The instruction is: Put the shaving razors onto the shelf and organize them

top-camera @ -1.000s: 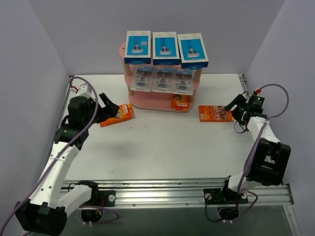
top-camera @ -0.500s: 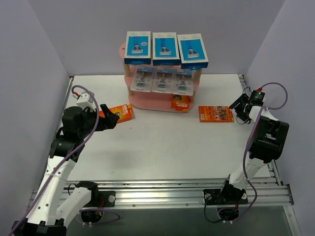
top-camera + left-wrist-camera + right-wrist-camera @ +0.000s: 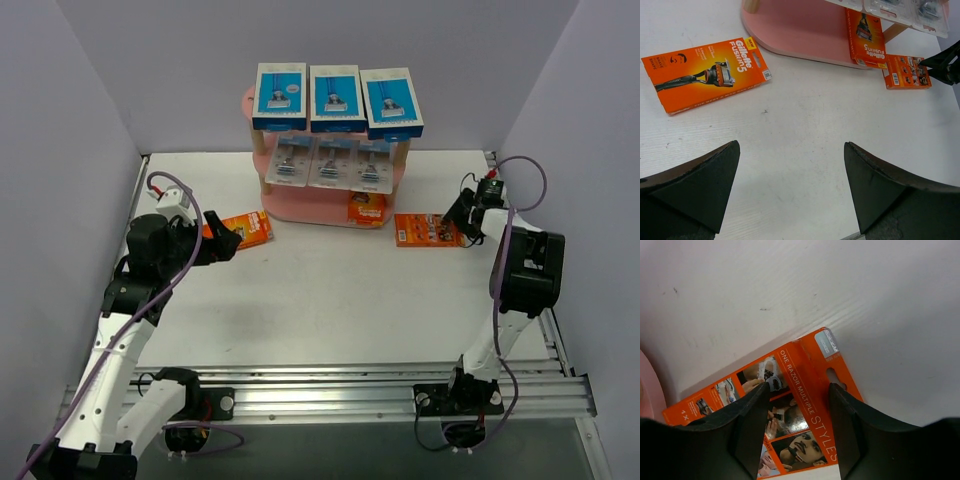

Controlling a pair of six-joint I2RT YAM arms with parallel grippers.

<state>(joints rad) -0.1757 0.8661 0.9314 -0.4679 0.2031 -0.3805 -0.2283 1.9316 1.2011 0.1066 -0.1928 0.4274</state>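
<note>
The pink shelf (image 3: 300,211) holds three blue-and-white razor boxes (image 3: 334,98) on top, three clear blister packs (image 3: 332,163) on the middle board and one orange card (image 3: 367,208) at the bottom. A second orange card (image 3: 240,233) lies left of the shelf, just beyond my left gripper (image 3: 228,243), which is wide open and empty above the table (image 3: 791,145). A third orange card (image 3: 425,229) lies right of the shelf. My right gripper (image 3: 460,220) stands over its right end, jaws half closed with the card's printed face (image 3: 790,365) showing between the fingers (image 3: 799,386).
White tabletop with grey walls behind and on both sides. An aluminium rail (image 3: 330,395) runs along the near edge. The shelf's pink bottom board (image 3: 647,385) shows at the left edge of the right wrist view.
My right gripper swung back over the right card's end while its jaws narrowed, and the card slid slightly left. The left arm pulled back from the left card and then stayed still.
</note>
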